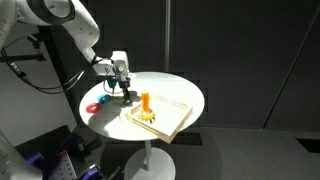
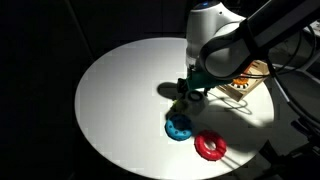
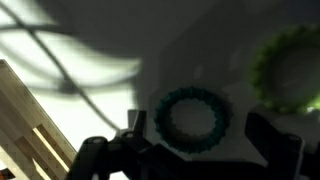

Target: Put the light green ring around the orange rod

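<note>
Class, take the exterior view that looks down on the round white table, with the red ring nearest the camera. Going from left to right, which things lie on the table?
blue ring → red ring → wooden board. The gripper is left out, since it overlaps the blue ring's span.

Surface (image 2: 120, 90) carries everything. Board (image 1: 172, 120) lies flat on it toward one edge. Rod (image 1: 146, 101) stands upright on the board, on the side nearer the end effector (image 1: 124, 90). Centre ring (image 3: 192, 117) lies flat on the surface beside the board, below the end effector and between its fingers, apart from the rod. Second ring (image 2: 179, 127) and third ring (image 2: 210, 146) lie flat, close together, farther from the board.
</note>
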